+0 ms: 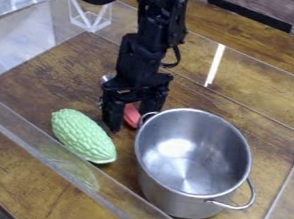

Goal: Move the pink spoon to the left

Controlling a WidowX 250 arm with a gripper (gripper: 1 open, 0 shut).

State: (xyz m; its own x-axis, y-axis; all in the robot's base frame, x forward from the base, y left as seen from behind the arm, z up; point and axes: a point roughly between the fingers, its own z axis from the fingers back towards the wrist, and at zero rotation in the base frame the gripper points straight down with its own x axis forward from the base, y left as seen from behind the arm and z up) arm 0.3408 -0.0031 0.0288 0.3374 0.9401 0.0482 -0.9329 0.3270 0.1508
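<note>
On dark wood table (59,76), clear walls (26,132), pot (195,162), green vegetable (82,136).

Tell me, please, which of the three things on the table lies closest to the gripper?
The pink spoon: it lies between the open gripper's fingers, while the steel pot and green vegetable sit to either side.

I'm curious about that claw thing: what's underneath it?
A bit of the pink spoon shows between the open fingers, beside the pot. The fingers cover much of the rest of it.
</note>
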